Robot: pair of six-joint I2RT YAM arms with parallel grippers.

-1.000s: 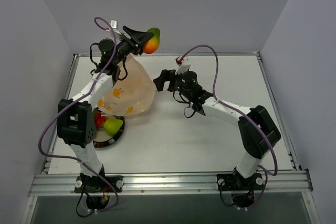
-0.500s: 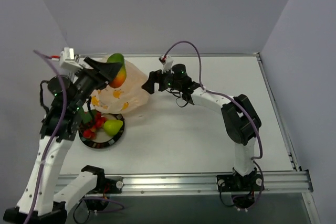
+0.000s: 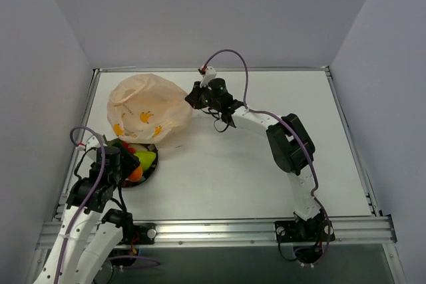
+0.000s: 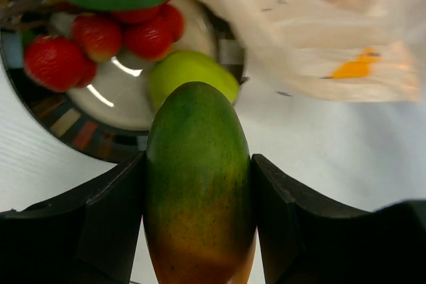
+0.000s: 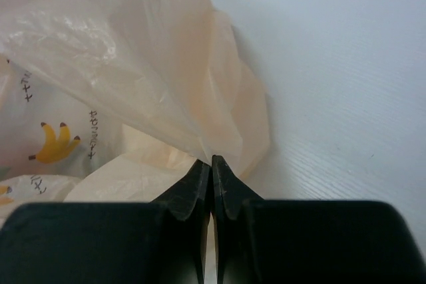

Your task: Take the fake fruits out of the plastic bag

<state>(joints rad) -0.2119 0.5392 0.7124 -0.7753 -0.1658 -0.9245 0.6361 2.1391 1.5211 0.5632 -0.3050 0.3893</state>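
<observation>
Swinging down from its earlier height, the left gripper point(image 4: 198, 164) clamps the glossy orange-to-green plastic mango point(image 4: 198, 204) over the round black-rimmed plate point(image 4: 80, 134), beside the yellow-green pear point(image 4: 190, 74) and small red pieces point(image 4: 100, 34). Rightward, the crinkly pale-orange banana-print bag point(image 3: 150, 108), possibly emptied, is pinched at its edge by the right gripper point(image 5: 212, 164).

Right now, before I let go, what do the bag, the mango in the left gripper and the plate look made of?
The bag looks like thin plastic film: translucent peach, crinkled, softly shiny, with printed bananas. The mango is probably moulded plastic: smooth skin with a faint sheen, green fading to orange. The plate is glossy with bright highlights; whether it is glazed ceramic or plastic, I cannot tell.
</observation>
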